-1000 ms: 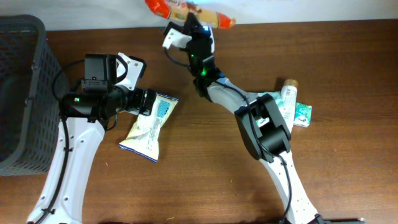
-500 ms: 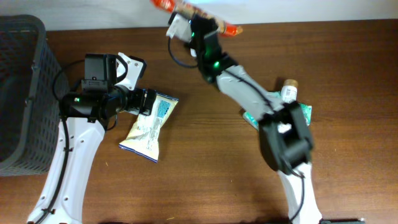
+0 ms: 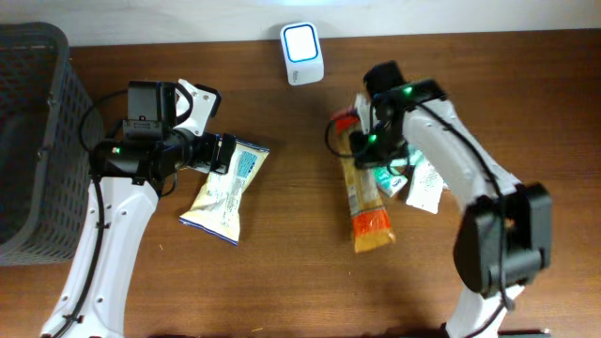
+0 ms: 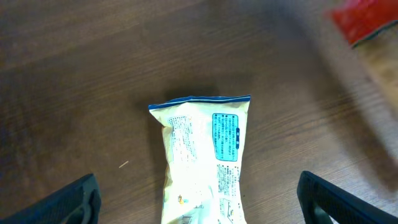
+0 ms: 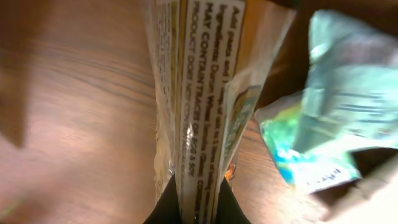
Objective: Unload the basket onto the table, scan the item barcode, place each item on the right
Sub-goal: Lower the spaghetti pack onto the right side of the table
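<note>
Gripping the seemingly stiff, full pasta packet (image 3: 364, 202) near its middle suits it: right jaws clamp there, left jaws gape.

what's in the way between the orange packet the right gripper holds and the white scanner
Nothing visible. Only bare table lies between the orange packet in the right gripper and the white scanner.

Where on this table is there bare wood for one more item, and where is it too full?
Bare wood lies between the cream bag and the orange packet, and along the near edge below both. The right side past the white tube is free too. Crowded: around the right tool, by the green packet.
</note>
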### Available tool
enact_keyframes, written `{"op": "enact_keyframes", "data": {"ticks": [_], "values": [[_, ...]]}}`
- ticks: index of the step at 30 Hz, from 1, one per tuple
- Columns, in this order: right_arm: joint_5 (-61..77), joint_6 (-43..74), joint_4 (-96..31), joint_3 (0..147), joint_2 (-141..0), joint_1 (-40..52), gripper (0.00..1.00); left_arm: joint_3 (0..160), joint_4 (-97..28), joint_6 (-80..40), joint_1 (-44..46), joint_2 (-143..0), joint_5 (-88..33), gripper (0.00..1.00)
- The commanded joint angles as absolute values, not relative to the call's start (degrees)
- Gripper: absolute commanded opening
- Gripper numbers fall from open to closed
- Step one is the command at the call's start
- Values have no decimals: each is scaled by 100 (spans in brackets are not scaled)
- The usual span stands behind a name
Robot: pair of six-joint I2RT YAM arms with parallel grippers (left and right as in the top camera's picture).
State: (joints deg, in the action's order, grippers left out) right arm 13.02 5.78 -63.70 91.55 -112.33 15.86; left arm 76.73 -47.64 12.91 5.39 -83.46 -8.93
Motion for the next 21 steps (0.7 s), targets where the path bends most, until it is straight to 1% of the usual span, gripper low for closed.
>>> {"op": "enact_keyframes", "data": {"ticks": [1, 3, 6, 10, 11, 12, 13, 14, 15, 16, 17, 18, 20, 21], "values": [[917, 631, -6163, 8908, -11384, 1507, 4, 7714, -4766, 1380, 521, -8291, -895, 99], [89, 652, -6178, 8866, -11552, 1271, 4, 7714, -4766, 1380, 519, -8291, -895, 99], [-650, 652, -6261, 8866, -11563, 810, 4, 7714, -4766, 1380, 519, -8291, -895, 99], [-972, 648, -6630, 8866, -11563, 119, 4, 7714, -4766, 1380, 523, -8291, -895, 99], [-919, 646, -6694, 8866, -11563, -56, 8, 7714, -4766, 1380, 521, -8291, -895, 99], [-572, 580, -6735, 8895, -11561, -117, 15, 7714, -4766, 1380, 523, -8291, -895, 99], [-163, 416, -6783, 8958, -11555, -130, 23, 7714, -4766, 1380, 523, -8291, -895, 99], [290, 231, -6884, 9111, -11555, -130, 40, 7714, -4766, 1380, 523, -8291, -895, 99], [810, 180, -7041, 9408, -11555, -106, 48, 7714, -4766, 1380, 523, -8291, -895, 99], [1492, -8, -7225, 9804, -11555, -47, 52, 7714, -4766, 1380, 523, -8291, -895, 99], [1914, -89, -7336, 10208, -11555, 82, 62, 7714, -4766, 1380, 523, -8291, -895, 99], [2296, -86, -7290, 10477, -11555, 233, 65, 7714, -4766, 1380, 523, -8291, -895, 99], [3262, 58, -6648, 10575, -11559, 607, 64, 7714, -4766, 1380, 523, -8291, -895, 99], [3391, 368, -6313, 10536, -11605, 816, 65, 7714, -4766, 1380, 523, -8291, -895, 99]]}}
